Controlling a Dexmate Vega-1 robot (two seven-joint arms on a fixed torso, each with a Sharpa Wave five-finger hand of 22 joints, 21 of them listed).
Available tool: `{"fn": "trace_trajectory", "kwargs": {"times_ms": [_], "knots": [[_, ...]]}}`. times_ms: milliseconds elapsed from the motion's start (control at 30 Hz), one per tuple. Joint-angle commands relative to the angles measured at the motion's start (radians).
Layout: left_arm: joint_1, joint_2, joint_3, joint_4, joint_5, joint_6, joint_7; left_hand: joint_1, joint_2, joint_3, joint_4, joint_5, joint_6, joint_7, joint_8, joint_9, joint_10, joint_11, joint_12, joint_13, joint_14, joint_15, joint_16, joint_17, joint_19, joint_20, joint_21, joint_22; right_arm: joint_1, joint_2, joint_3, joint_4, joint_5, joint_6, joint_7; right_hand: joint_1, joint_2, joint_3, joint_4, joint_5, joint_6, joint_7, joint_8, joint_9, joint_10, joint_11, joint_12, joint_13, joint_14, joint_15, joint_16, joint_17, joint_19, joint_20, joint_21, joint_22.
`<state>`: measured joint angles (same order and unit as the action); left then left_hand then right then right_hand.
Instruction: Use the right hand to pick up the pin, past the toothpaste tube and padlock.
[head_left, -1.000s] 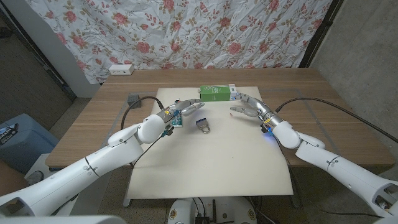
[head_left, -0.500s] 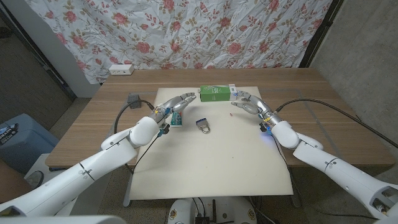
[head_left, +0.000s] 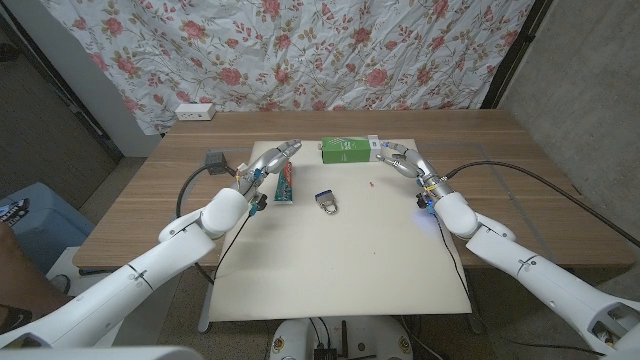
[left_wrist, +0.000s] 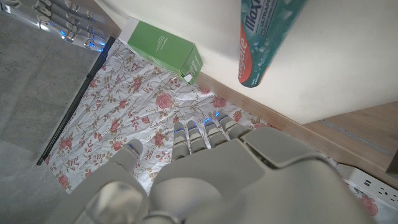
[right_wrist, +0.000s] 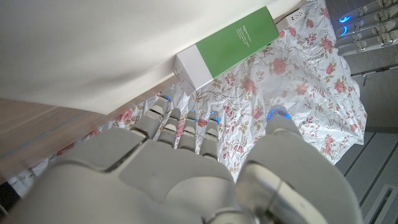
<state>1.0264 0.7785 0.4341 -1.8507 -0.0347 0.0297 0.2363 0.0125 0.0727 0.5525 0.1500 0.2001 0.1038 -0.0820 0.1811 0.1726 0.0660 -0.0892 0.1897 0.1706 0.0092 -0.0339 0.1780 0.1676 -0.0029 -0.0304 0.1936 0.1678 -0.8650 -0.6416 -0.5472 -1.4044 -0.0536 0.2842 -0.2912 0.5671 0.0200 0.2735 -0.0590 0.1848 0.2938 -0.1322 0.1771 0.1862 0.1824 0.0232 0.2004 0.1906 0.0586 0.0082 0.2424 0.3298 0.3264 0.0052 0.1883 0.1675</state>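
Note:
The pin (head_left: 371, 184) is a tiny red speck on the white mat (head_left: 340, 250), right of the padlock (head_left: 326, 202). The toothpaste tube (head_left: 286, 185) (left_wrist: 267, 37) lies left of the padlock. My right hand (head_left: 398, 159) (right_wrist: 186, 162) hovers beyond the pin beside the green box (head_left: 347, 150) (right_wrist: 233, 43), fingers apart and holding nothing. My left hand (head_left: 270, 160) (left_wrist: 205, 168) is raised over the mat's far left corner, fingers stretched out and empty, just past the tube.
A black adapter with a cable (head_left: 215, 158) sits on the wooden table (head_left: 520, 170) left of the mat. A white power strip (head_left: 194, 112) lies at the far left edge. A floral curtain hangs behind.
My right hand has lifted off the pin's spot and drawn back toward the green box; the pin stays on the mat. My left hand has moved left and away from the padlock.

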Motion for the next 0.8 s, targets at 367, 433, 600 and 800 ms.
{"fn": "trace_trajectory", "kwargs": {"times_ms": [367,433,600,800], "knots": [[-0.058,-0.107,0.007,0.217,-0.073,-0.2,0.04,0.012,0.1,0.022,-0.006,0.005,0.006,0.003,0.0,0.0,-0.003,0.006,0.0,0.002,0.001,-0.052,-0.002,0.0,0.014,-0.097,0.004,0.0,-0.044,0.037,0.053,-0.008,0.159,-0.012,-0.002,-0.038,0.018,-0.004,0.013,0.008,-0.061,0.013,-0.009,-0.003,-0.019,0.002,-0.006,0.0,-0.017,-0.003,-0.013,-0.007,-0.025,-0.004,-0.006,0.0],[-0.06,-0.119,0.006,0.228,-0.078,-0.208,0.051,0.012,0.1,0.022,-0.006,0.005,0.006,0.004,0.0,0.0,-0.003,0.006,0.0,0.002,0.001,-0.051,-0.002,0.0,0.014,-0.097,0.004,0.0,-0.047,0.045,0.058,-0.001,0.177,-0.004,-0.002,-0.042,0.021,-0.004,0.015,0.008,-0.064,0.01,-0.008,-0.003,-0.02,0.0,-0.007,0.0,-0.017,-0.005,-0.013,-0.007,-0.028,-0.008,-0.007,0.0],[-0.064,-0.155,0.003,0.277,-0.109,-0.254,0.062,0.012,0.099,0.026,-0.006,0.005,0.005,0.005,0.0,0.0,-0.005,0.008,-0.001,0.002,0.003,-0.05,-0.001,0.001,0.015,-0.096,0.003,0.0,-0.053,0.055,0.066,-0.001,0.215,-0.004,0.007,-0.05,0.026,-0.005,0.017,0.008,-0.068,0.013,-0.006,-0.003,-0.017,0.004,-0.005,-0.001,-0.016,-0.003,-0.013,-0.008,-0.029,-0.007,-0.006,0.001],[-0.074,-0.19,0.002,0.329,-0.133,-0.315,0.072,0.012,0.099,0.028,-0.006,0.004,0.004,0.006,-0.001,0.0,-0.006,0.008,-0.001,0.002,0.005,-0.049,-0.001,0.001,0.022,-0.094,0.005,0.0,-0.065,0.08,0.089,-0.001,0.285,0.04,0.022,-0.058,0.031,-0.007,0.02,0.007,-0.07,0.018,-0.004,-0.004,-0.014,0.007,-0.004,-0.001,-0.012,0.0,-0.012,-0.009,-0.03,-0.007,-0.005,0.001]]}}
